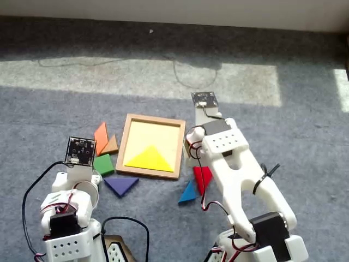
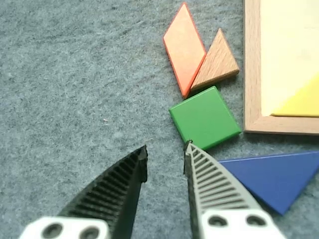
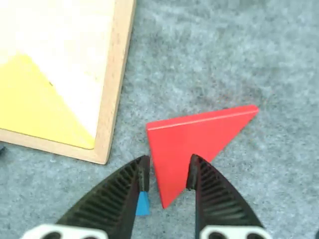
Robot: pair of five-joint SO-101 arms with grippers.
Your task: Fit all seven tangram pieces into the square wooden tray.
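Observation:
The square wooden tray [image 1: 126, 143] lies mid-carpet with a yellow triangle [image 1: 148, 158] inside it. To its left lie an orange parallelogram [image 2: 183, 47], a wood-coloured triangle [image 2: 217, 62], a green square [image 2: 204, 118] and a dark blue triangle [image 2: 276, 174]. My left gripper [image 2: 165, 157] is open over bare carpet, one tip close to the green square's corner. On the tray's other side lies a red triangle [image 3: 192, 144] with a light blue triangle [image 1: 188, 193] beside it. My right gripper [image 3: 168, 167] is open, its fingers either side of the red triangle's narrow corner.
Grey carpet runs all round the pieces, with a sunlit band [image 1: 136, 79] beyond the tray. A thin cable [image 1: 180, 73] crosses that band. The right arm's white body [image 1: 240, 180] stretches to the right of the red and light blue triangles.

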